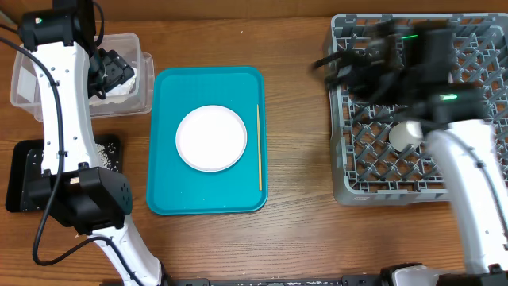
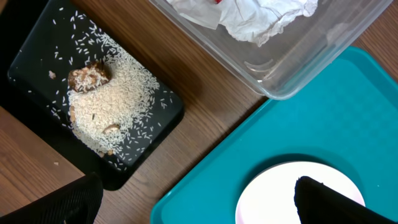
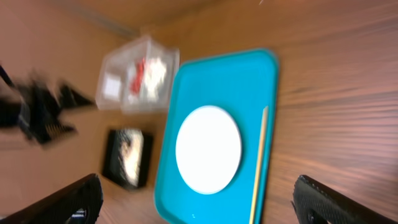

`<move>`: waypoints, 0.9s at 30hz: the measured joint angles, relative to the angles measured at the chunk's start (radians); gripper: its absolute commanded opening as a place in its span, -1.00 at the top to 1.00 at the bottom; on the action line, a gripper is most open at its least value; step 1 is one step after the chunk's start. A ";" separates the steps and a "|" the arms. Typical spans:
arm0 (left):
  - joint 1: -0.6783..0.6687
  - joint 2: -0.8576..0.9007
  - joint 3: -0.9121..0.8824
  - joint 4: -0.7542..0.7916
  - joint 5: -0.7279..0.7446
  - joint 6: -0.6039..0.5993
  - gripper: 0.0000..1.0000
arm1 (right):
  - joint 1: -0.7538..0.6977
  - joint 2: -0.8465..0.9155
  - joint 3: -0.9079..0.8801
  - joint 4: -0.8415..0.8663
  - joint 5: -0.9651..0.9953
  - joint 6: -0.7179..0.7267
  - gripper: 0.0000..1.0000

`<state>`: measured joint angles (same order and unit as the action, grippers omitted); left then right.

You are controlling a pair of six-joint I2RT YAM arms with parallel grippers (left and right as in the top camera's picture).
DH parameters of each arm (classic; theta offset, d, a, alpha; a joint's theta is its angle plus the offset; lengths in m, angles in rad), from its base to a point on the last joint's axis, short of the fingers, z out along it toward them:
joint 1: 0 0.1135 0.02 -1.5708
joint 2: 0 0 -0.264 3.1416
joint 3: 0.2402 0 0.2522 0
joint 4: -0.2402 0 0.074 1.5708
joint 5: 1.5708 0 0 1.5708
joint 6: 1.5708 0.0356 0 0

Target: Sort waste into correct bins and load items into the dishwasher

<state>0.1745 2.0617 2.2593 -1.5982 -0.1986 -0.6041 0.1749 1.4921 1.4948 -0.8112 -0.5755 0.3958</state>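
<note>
You have a teal serving tray lying flat near the middle of the wooden desk, with its long sides running top to bottom in the overhead view. It is rectangular, with rounded corners and a low raised rim. A thin pale wooden stick lies inside it, just within the right-hand rim and parallel to it. From the left wrist you see two corners of the tray, its floor faintly dimpled. The desk shows brown grain.

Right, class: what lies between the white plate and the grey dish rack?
In the overhead view, a thin wooden stick lies on the teal tray beside the plate; then bare wooden table runs up to the rack.
</note>
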 measured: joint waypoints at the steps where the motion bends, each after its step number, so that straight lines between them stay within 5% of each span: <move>1: 0.000 0.000 0.000 0.000 0.000 0.000 -1.00 | 0.052 0.007 -0.003 0.005 0.031 0.000 -0.99; 9: 0.000 0.000 0.000 0.000 0.005 0.000 -1.00 | 0.433 0.166 -0.009 0.091 0.372 0.022 -1.00; 11: 0.000 0.000 0.000 0.001 0.005 0.000 -1.00 | 0.471 0.231 -0.010 0.095 0.418 0.046 -0.86; 19: 0.000 0.000 0.000 0.000 0.005 0.000 -1.00 | 0.495 0.474 -0.018 0.116 0.491 0.177 -0.79; 27: 0.000 0.000 0.000 0.001 0.008 0.000 -1.00 | 0.499 0.511 -0.022 0.158 0.478 0.259 -0.58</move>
<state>0.1749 2.0617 2.2593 -1.5974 -0.1909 -0.6041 0.6743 2.0029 1.4727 -0.6533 -0.0971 0.6552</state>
